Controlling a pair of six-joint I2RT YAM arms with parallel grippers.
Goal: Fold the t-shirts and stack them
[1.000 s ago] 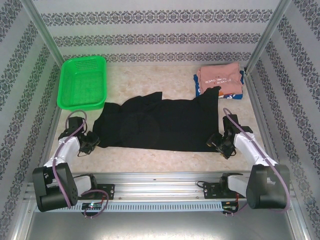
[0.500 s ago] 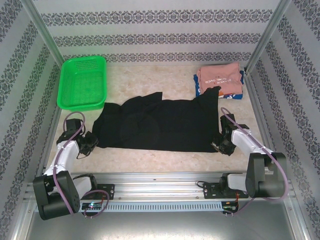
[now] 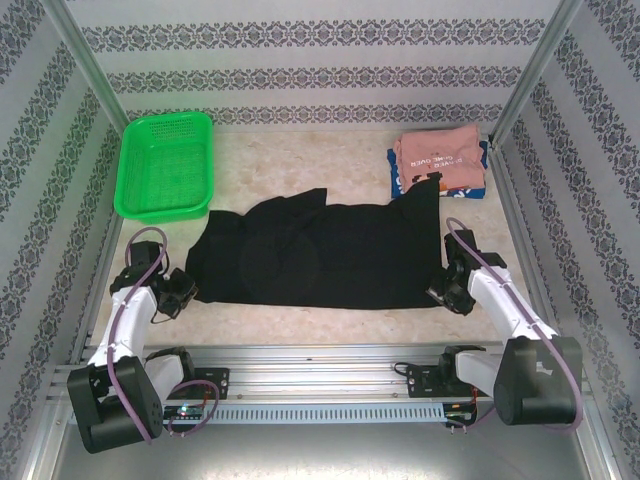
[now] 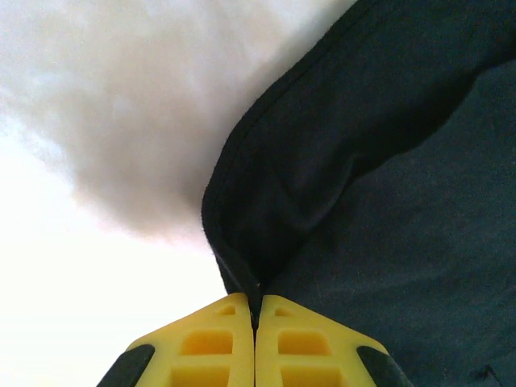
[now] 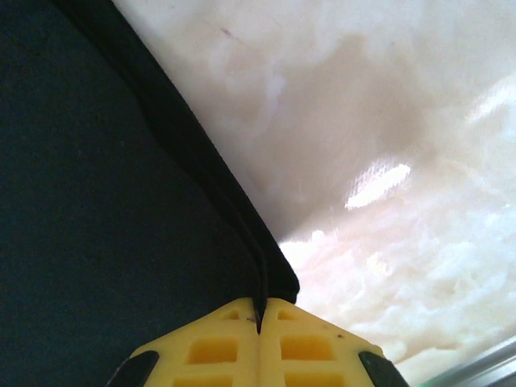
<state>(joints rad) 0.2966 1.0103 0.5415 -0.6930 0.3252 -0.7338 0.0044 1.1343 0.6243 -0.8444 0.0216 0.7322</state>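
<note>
Black t-shirt (image 3: 320, 255) lies on pale marbled table (image 3: 300, 160) between floral-patterned walls (image 3: 300, 80).

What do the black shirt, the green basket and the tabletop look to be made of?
The black shirt looks like soft matte knit cloth, probably cotton: it creases and has a stitched hem. The basket looks like moulded green plastic mesh. The tabletop is smooth, marble-patterned, with glare; stone or laminate, unclear.

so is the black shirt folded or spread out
Spread out. The black t-shirt lies mostly flat and wide across the table, with the left gripper and right gripper each shut on a near corner.
</note>
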